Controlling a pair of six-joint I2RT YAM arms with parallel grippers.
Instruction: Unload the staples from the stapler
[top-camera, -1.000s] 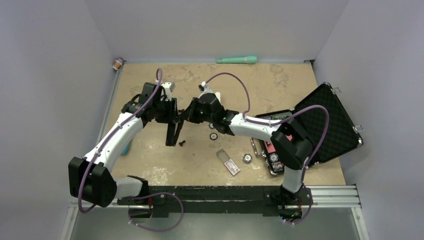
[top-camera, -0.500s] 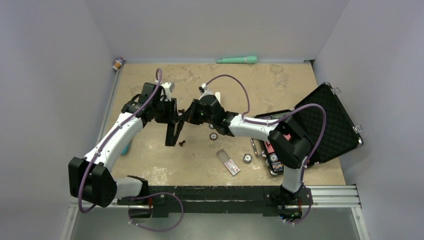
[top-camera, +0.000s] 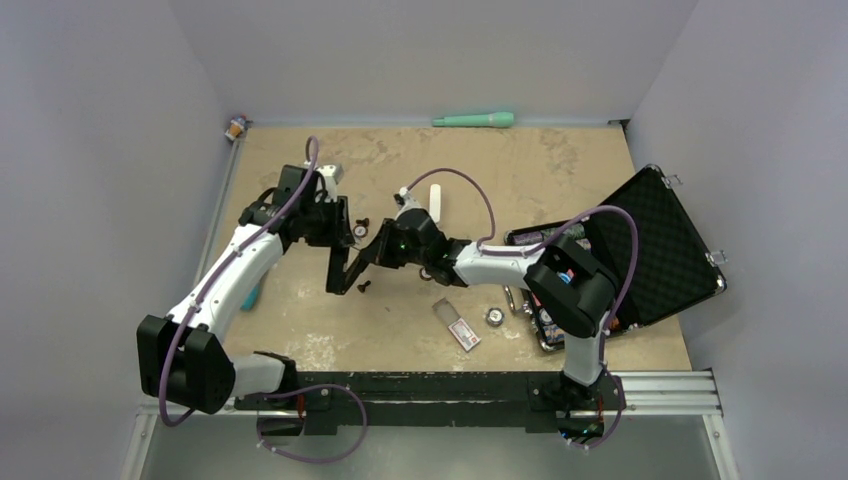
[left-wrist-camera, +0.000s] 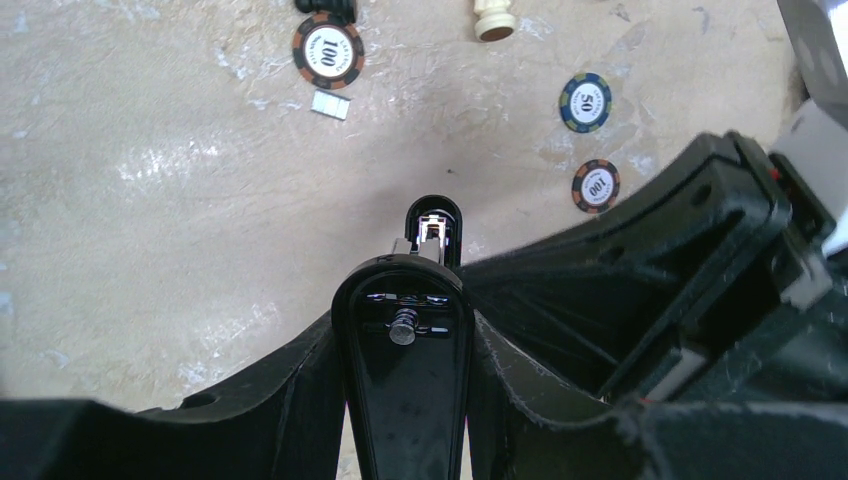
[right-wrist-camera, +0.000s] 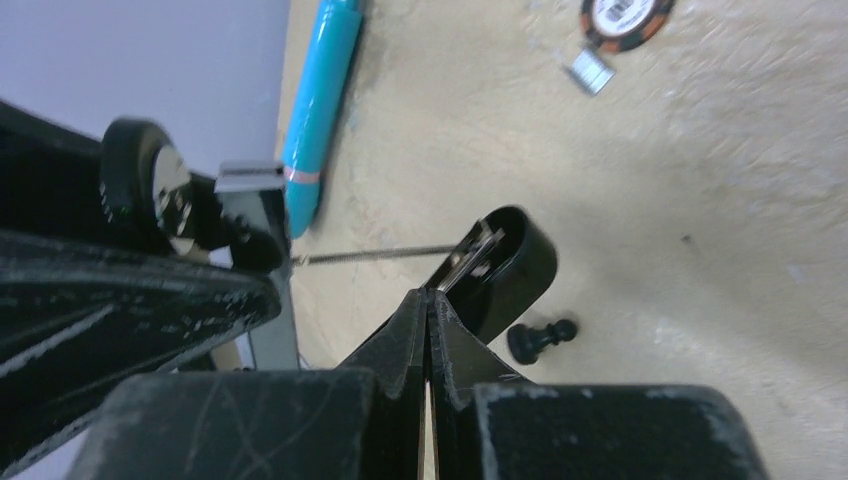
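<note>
The black stapler hangs tilted above the table, and my left gripper is shut on it. From the left wrist, its glossy top arm sits between my fingers, and the base end with silvery metal pokes out beyond. My right gripper is shut, its tips against the stapler's open silvery end. A thin spring rod stretches sideways from that end. A small silvery strip of staples lies on the table beside a poker chip.
An open black case stands at the right. A white bar and a green marker lie further back. A blue pen, a black pawn, two more chips and a small box lie nearby.
My right gripper has moved nearer and down to the stapler's lower part, uncovering the white bar. The left gripper shifted slightly left with the stapler.
</note>
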